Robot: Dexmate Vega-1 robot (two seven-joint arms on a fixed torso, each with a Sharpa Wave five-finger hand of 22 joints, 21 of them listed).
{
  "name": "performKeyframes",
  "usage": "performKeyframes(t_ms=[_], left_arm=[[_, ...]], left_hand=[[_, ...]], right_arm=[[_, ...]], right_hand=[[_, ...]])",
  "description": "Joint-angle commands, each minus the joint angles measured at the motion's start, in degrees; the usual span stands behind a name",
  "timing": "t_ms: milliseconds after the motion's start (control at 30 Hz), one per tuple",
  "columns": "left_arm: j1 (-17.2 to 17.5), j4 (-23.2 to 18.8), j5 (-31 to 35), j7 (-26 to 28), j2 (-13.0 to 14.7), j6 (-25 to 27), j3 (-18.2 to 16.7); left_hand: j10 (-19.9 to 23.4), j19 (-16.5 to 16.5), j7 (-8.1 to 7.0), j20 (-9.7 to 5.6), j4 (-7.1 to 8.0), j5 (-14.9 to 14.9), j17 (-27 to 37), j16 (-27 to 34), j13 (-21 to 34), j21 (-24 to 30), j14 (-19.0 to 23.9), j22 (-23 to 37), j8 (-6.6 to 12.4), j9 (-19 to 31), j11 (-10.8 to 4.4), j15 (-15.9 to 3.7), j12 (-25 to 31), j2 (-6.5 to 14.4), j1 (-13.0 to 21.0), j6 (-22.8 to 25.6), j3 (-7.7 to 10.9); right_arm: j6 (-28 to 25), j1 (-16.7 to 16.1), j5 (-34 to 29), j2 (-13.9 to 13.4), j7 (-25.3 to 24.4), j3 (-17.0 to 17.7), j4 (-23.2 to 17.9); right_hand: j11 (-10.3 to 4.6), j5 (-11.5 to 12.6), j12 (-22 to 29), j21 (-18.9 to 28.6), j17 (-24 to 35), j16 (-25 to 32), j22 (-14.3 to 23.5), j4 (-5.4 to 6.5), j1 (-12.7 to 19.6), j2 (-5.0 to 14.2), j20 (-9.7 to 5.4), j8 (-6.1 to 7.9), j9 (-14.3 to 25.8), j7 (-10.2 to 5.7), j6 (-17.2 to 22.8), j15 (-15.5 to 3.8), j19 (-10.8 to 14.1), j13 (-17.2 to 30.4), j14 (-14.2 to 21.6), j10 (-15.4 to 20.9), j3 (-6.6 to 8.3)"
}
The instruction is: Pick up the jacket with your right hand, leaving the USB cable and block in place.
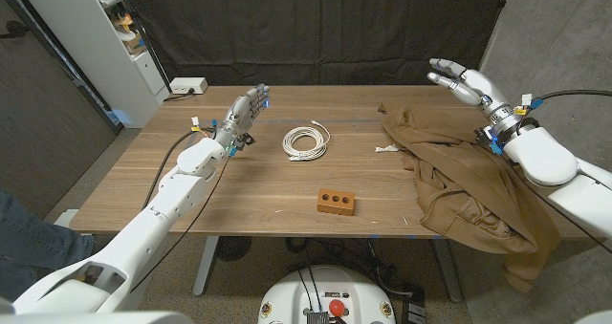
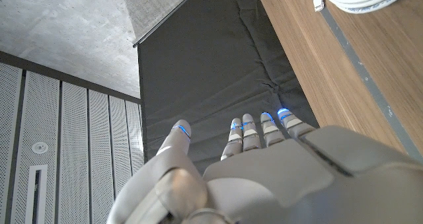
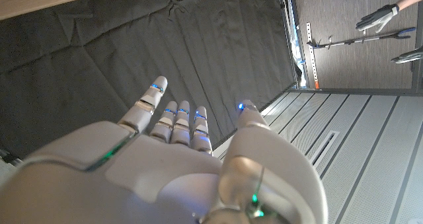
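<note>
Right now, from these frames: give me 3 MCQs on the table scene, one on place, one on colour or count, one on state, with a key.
1. Where does the jacket lie?
A. on the table's right side, spilling over the edge
B. at the table's left end
C. under the block

2. How many holes show in the face of the block?
A. one
B. three
C. five

3. What is the right robot hand doing?
A. gripping the jacket
B. pressing on the USB cable
C. held open above the table, holding nothing

Key
1: A, the brown cloth covers the right end and hangs past the front edge.
2: B, three round holes in a row on the brown block.
3: C, fingers spread, clear of the jacket; the coiled white USB cable lies mid-table, untouched.
</note>
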Motion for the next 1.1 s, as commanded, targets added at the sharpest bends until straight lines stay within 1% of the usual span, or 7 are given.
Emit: performKeyframes(t_ms=[33, 400, 667, 767, 833, 900, 1100], left_arm=[[-0.77, 0.68, 0.13, -0.36, -0.15, -0.16, 0.16], [-1.11, 0.31, 0.47, -0.31, -0.10, 0.19, 0.43], [-0.90, 0.03, 0.56, -0.12, 0.31, 0.69, 0.32], [-1.01, 0.34, 0.47, -0.26, 0.21, 0.61, 0.34], [-1.18, 0.54, 0.49, -0.45, 0.16, 0.67, 0.49], [-1.22, 0.57, 0.57, -0.44, 0.17, 0.75, 0.56], [-0.93, 0.30, 0.56, -0.17, 0.32, 0.84, 0.42]], left_hand=[[0.34, -0.04, 0.18, 0.29, -0.26, -0.05, 0.14, -0.13, 0.14, 0.12, -0.13, 0.32, 0.01, 0.25, 0.15, 0.32, 0.01, 0.22, 0.53, 0.12, 0.24], [0.37, -0.06, 0.17, 0.22, -0.32, -0.08, 0.15, -0.13, 0.14, 0.12, -0.12, 0.32, -0.02, 0.25, 0.12, 0.38, 0.00, 0.20, 0.60, 0.10, 0.26], [0.40, -0.07, 0.21, 0.23, -0.36, -0.09, 0.15, -0.14, 0.14, 0.12, -0.13, 0.32, -0.02, 0.25, 0.10, 0.38, 0.00, 0.21, 0.65, 0.13, 0.29], [0.43, -0.07, 0.18, 0.23, -0.37, -0.09, 0.15, -0.14, 0.14, 0.12, -0.13, 0.32, -0.02, 0.25, 0.07, 0.35, 0.00, 0.21, 0.67, 0.14, 0.30], [0.36, -0.07, 0.17, 0.23, -0.39, -0.10, 0.15, -0.14, 0.14, 0.12, -0.12, 0.32, -0.02, 0.25, 0.09, 0.35, -0.03, 0.21, 0.68, 0.15, 0.30], [0.38, -0.10, 0.17, 0.27, -0.39, -0.10, 0.15, -0.14, 0.14, 0.11, -0.12, 0.32, -0.02, 0.25, 0.10, 0.35, -0.02, 0.21, 0.69, 0.15, 0.31], [0.39, -0.10, 0.17, 0.27, -0.42, -0.11, 0.15, -0.13, 0.14, 0.12, -0.10, 0.32, -0.03, 0.26, 0.12, 0.35, -0.03, 0.21, 0.73, 0.16, 0.32]], right_arm=[[-1.86, -1.79, -2.88, -1.03, -0.56, 1.75, -1.39], [-3.73, -3.86, -5.06, -1.64, -0.54, 4.02, -2.70], [-4.65, -4.15, -6.02, -1.99, 0.16, 4.08, -2.74], [-4.15, -3.89, -6.95, -1.62, -0.59, 3.63, -2.32], [-2.79, -3.72, -7.95, -0.75, -2.08, 3.32, -1.67], [-2.05, -3.77, -8.63, -0.62, -2.59, 3.28, -1.33], [-0.98, -4.71, -10.78, -0.17, -4.29, 3.64, -1.01]], right_hand=[[-0.06, -0.04, -0.27, -0.03, 0.01, -0.13, 0.27, 0.01, 0.06, -0.80, -0.14, 0.09, 0.13, -0.61, 0.02, 0.21, -0.34, -0.01, -0.19, -0.02, -0.20], [-0.26, -0.02, -0.34, -0.12, -0.13, -0.21, 0.26, -0.05, -0.04, -1.07, 0.22, 0.06, 0.12, -0.85, -0.13, 0.14, -0.80, -0.02, -0.41, -0.21, -0.39], [-0.27, 0.01, -0.35, -0.11, -0.24, -0.25, 0.26, -0.11, -0.05, -1.18, 0.23, 0.04, 0.13, -0.92, -0.22, 0.18, -0.93, -0.02, -0.53, -0.26, -0.48], [-0.28, 0.03, -0.34, -0.08, -0.27, -0.24, 0.26, -0.12, -0.05, -1.17, 0.22, 0.05, 0.13, -0.97, -0.21, 0.18, -0.92, -0.03, -0.53, -0.25, -0.49], [-0.41, 0.06, -0.19, -0.05, -0.33, -0.19, 0.26, -0.17, 0.01, -1.17, 0.21, 0.18, 0.13, -1.07, 0.09, 0.04, -0.91, -0.03, -0.39, 0.11, -0.49], [-0.40, 0.09, -0.08, 0.01, -0.38, -0.11, 0.26, -0.20, 0.05, -1.16, 0.10, 0.34, 0.13, -1.28, 0.48, -0.09, -0.83, -0.03, -0.20, 0.39, -0.50], [-0.38, 0.15, 0.09, 0.13, -0.47, -0.03, 0.26, -0.25, 0.11, -1.11, -0.22, 0.45, 0.13, -1.52, 0.81, -0.55, -0.61, -0.03, -0.02, 0.88, -0.52]])
